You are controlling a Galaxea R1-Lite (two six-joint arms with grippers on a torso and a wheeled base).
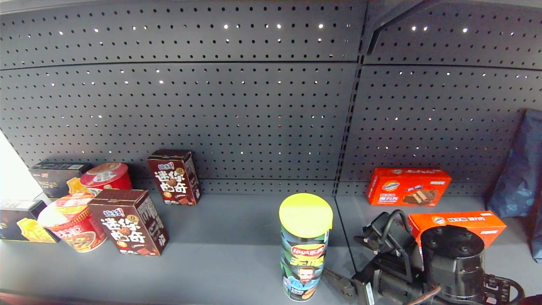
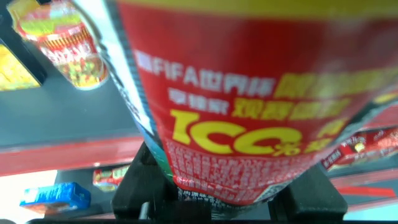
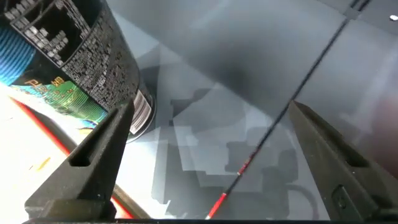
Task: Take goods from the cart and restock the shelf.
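Red can (image 2: pixel 249 93) in left tool (image 2: pixel 224 196), yellow-lidded can (image 1: pixel 305 248) beside right tool (image 3: pixel 208 109).

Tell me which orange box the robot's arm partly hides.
The front orange box, nearer the shelf edge: the right arm covers part of its front. The rear orange box, by the back panel, shows whole.
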